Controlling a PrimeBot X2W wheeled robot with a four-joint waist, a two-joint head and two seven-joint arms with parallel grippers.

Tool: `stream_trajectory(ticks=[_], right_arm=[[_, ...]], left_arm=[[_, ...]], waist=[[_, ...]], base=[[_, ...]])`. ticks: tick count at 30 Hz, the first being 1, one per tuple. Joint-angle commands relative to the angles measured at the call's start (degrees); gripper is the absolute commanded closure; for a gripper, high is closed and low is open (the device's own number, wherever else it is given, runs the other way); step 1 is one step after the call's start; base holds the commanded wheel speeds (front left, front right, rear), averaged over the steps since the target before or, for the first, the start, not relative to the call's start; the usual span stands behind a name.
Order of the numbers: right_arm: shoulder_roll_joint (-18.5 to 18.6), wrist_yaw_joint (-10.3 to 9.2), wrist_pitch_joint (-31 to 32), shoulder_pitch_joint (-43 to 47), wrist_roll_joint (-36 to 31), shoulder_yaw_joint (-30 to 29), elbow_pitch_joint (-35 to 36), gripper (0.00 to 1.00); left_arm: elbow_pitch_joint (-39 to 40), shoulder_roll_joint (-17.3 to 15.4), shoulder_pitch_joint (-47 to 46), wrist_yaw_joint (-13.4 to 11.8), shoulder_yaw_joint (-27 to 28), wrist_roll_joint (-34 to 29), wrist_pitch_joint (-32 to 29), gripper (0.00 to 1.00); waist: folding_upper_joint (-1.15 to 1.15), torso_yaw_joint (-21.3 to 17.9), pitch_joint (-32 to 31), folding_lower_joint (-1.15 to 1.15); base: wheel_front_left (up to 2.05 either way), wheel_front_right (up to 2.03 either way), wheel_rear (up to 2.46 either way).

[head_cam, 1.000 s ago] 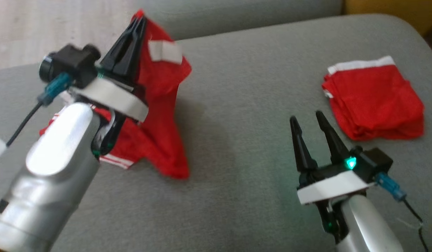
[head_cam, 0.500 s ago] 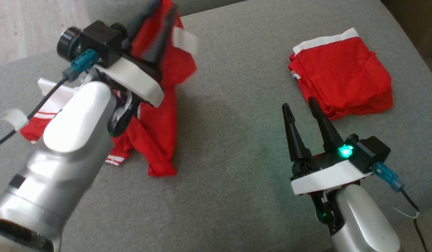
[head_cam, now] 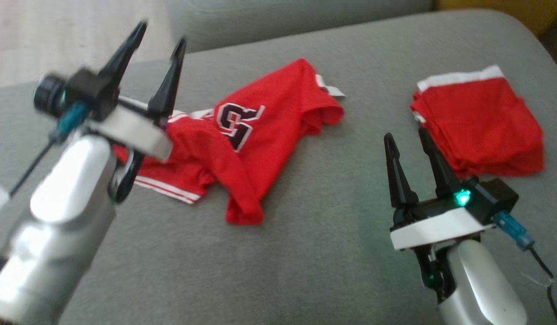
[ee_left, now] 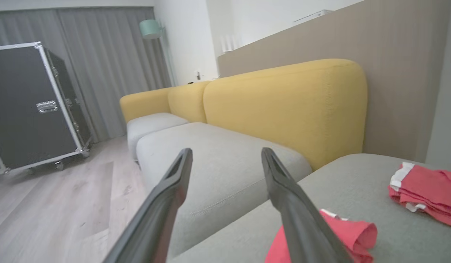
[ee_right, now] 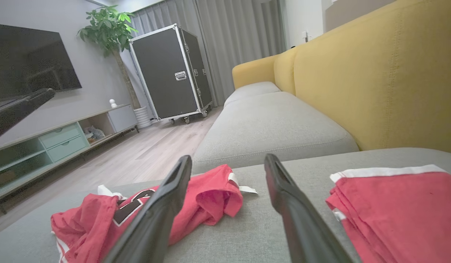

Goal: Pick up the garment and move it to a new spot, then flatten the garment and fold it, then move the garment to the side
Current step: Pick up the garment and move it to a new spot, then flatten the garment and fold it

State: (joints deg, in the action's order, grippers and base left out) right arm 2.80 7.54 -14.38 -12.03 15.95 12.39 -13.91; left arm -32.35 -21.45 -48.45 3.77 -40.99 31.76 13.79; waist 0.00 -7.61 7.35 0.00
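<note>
1. left claw [head_cam: 163, 32] is hanging wide open above the cushion [head_cam: 305, 253], holding nothing
2. jersey [head_cam: 269, 131] is lying crumpled on the cushion, between the two claws
3. right claw [head_cam: 405, 134] is sitting open too, near a folded red pile [head_cam: 481, 122]

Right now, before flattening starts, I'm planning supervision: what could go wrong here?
The crumpled red jersey lies bunched in overlapping folds, so a pinch may catch several layers. The open right gripper sits close to the folded red white-banded garment; a sweep might muss that stack.
</note>
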Motion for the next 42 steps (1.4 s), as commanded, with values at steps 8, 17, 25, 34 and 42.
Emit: stream_trajectory(ticks=[8,17,25,34,42], right_arm=[[0.08,-0.05,-0.62,3.8,-2.63,-1.13,-0.07,0.0],[0.08,-0.05,-0.62,7.05,-3.54,-2.31,-0.91,0.0],[0.08,-0.05,-0.62,7.12,-4.78,-1.97,-1.27,0.0],[0.08,-0.05,1.38,3.34,-2.16,9.59,-8.44,0.0],[0.08,-0.05,8.12,-4.43,4.9,16.99,-20.74,0.0]], left_arm=[[10.98,-3.46,15.76,-5.69,8.9,0.08,1.18,0.0],[21.37,1.42,35.48,-9.57,16.76,-3.23,1.19,0.0],[23.36,5.33,40.44,-7.99,21.21,-7.9,1.2,0.0],[21.51,8.4,39.6,-4.44,23.61,-10.96,1.2,0.0],[19.58,10.98,37.95,-1.86,24.35,-12.82,1.2,0.0]], waist=[[0.0,7.99,-6.85,0.0],[0.0,11.2,-9.19,0.0],[0.0,12.6,-9.34,0.0],[0.0,15.37,-7.21,0.0],[0.0,18.91,-4.75,0.0]], base=[[0.0,0.0,0.0],[0.0,0.0,0.0],[0.0,0.0,0.0],[0.0,0.0,0.0],[0.0,0.0,0.0]])
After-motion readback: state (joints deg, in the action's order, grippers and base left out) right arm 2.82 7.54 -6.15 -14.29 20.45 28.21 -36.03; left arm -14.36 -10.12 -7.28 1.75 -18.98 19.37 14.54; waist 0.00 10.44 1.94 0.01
